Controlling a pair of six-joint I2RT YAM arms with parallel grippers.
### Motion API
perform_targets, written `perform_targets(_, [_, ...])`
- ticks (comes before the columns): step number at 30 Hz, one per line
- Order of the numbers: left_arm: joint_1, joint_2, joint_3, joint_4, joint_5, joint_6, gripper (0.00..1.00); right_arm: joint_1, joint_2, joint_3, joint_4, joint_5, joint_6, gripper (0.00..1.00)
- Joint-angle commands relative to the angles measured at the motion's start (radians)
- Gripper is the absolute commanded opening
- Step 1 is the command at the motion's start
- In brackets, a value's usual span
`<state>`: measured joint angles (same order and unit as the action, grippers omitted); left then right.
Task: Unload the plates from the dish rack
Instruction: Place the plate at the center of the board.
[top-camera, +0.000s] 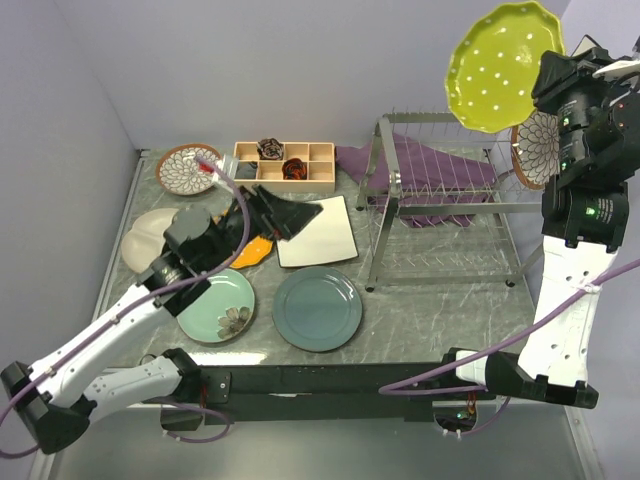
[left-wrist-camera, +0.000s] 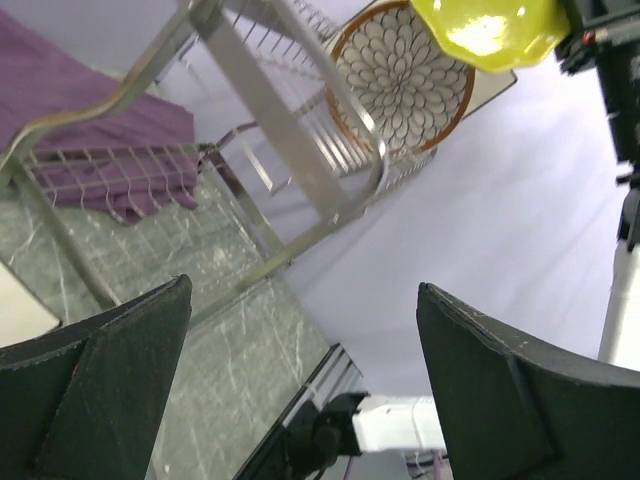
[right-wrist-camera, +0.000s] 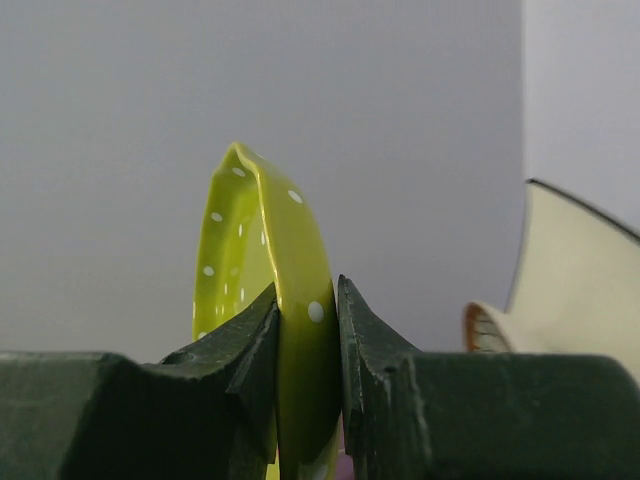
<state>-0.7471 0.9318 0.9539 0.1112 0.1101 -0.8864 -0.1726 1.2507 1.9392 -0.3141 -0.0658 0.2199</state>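
Note:
My right gripper (top-camera: 541, 80) is shut on the rim of a yellow-green scalloped plate (top-camera: 503, 62) and holds it upright, high above the right end of the silver wire dish rack (top-camera: 445, 262). In the right wrist view the fingers (right-wrist-camera: 375, 350) pinch the plate (right-wrist-camera: 290, 270) on both sides. A brown-rimmed petal-patterned plate (top-camera: 533, 150) stands at the rack's right end, with a white plate (left-wrist-camera: 497, 88) behind it. My left gripper (top-camera: 300, 218) is open and empty over a white square plate (top-camera: 325, 240) on the table.
A teal plate (top-camera: 317, 308), a pale green floral plate (top-camera: 218, 305), an orange plate (top-camera: 255, 250), a cream plate (top-camera: 150, 235) and another petal plate (top-camera: 185, 168) lie left of the rack. A wooden compartment tray (top-camera: 283, 163) and a purple cloth (top-camera: 430, 165) sit behind.

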Motion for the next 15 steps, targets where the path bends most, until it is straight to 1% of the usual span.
perform_targets(1, [0.035, 0.090, 0.179, -0.019, -0.007, 0.030, 1.00, 0.002, -0.013, 0.060, 0.231, -0.138, 0.263, 0.00])
perform_targets(4, [0.069, 0.148, 0.250, 0.036, 0.020, 0.026, 1.00, 0.002, -0.025, 0.000, 0.305, -0.224, 0.384, 0.00])
perform_targets(5, [0.077, 0.179, 0.270, 0.042, 0.028, 0.024, 0.99, 0.002, -0.028, -0.046, 0.313, -0.258, 0.418, 0.00])
perform_targets(6, [0.089, 0.196, 0.290, 0.053, 0.036, 0.029, 0.99, 0.002, -0.037, -0.069, 0.361, -0.311, 0.485, 0.00])
perform_targets(9, [0.097, 0.258, 0.359, 0.071, 0.059, 0.046, 0.99, 0.033, -0.059, -0.157, 0.457, -0.374, 0.565, 0.00])
perform_targets(12, [0.098, 0.297, 0.382, 0.110, 0.069, 0.050, 1.00, 0.085, -0.086, -0.216, 0.474, -0.379, 0.549, 0.00])
perform_targets(13, [0.100, 0.303, 0.387, 0.143, 0.079, 0.053, 0.99, 0.129, -0.092, -0.229, 0.478, -0.381, 0.541, 0.00])
perform_targets(15, [0.098, 0.323, 0.397, 0.163, 0.105, 0.055, 1.00, 0.166, -0.105, -0.267, 0.497, -0.385, 0.532, 0.00])
